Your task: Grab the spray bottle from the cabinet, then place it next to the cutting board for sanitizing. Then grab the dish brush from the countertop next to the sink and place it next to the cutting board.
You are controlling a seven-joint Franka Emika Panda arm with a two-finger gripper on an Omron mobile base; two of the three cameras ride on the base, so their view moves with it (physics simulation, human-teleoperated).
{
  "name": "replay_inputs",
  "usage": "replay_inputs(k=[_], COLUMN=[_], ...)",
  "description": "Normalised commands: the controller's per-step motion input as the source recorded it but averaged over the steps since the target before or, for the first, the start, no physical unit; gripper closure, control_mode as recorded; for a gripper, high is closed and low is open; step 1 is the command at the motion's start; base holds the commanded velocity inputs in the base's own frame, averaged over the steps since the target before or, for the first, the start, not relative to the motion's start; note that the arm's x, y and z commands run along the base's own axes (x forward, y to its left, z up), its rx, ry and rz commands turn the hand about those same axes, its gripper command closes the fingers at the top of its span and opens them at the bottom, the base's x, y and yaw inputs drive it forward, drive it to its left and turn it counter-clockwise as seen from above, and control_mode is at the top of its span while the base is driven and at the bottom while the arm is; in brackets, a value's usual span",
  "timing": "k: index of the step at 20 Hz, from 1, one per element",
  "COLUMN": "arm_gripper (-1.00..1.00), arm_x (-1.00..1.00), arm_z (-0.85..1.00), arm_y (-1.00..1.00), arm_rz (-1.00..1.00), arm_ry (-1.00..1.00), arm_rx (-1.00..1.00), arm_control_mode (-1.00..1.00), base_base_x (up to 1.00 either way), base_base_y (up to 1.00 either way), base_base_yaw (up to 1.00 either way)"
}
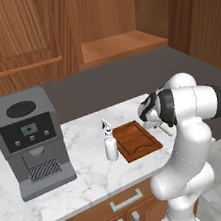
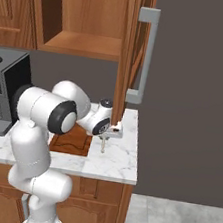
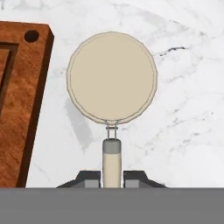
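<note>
My gripper (image 3: pixel 112 179) is shut on the whitish handle of the dish brush (image 3: pixel 111 78), whose round tan head points down at the marble countertop (image 3: pixel 183 131). The brush (image 2: pixel 103 143) hangs just above the counter, right of the dark reddish-brown cutting board (image 3: pixel 17 109). The gripper (image 2: pixel 111 132) sits low by the counter's right end. The white spray bottle (image 1: pixel 110 145) stands upright on the counter, touching or nearly touching the left edge of the cutting board (image 1: pixel 136 140). The brown wooden cabinet (image 1: pixel 122 45) above is open, its shelf bare.
A grey coffee machine (image 1: pixel 30 140) stands on the left part of the counter. The open cabinet door (image 2: pixel 126 55) with a grey handle hangs right above the gripper. The counter ends just right of the brush, with floor beyond.
</note>
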Motion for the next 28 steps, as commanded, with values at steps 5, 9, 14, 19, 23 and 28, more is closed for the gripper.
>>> replay_inputs(k=[5,9,14,19,23,28], arm_gripper=[-1.00,-1.00,-1.00,-1.00,-1.00,-1.00], arm_x=[0.15,0.08,-0.04,-0.22,-0.20,-0.44], arm_z=[-0.37,-0.23,0.07,0.45,0.56,0.83], arm_y=[0.01,0.07,0.00,0.06,0.64,0.38], arm_rz=[0.00,0.00,0.00,0.00,0.00,-0.03], arm_ry=[0.06,0.03,-0.01,-0.09,-0.06,-0.02], arm_rx=[0.00,0.00,0.00,0.00,0.00,-0.02], arm_control_mode=[-1.00,-1.00,-1.00,-1.00,-1.00,-1.00], base_base_x=[0.00,0.00,0.00,0.00,0.00,0.00], base_base_y=[0.00,0.00,0.00,0.00,0.00,0.00], base_base_yaw=[0.00,0.00,0.00,0.00,0.00,0.00])
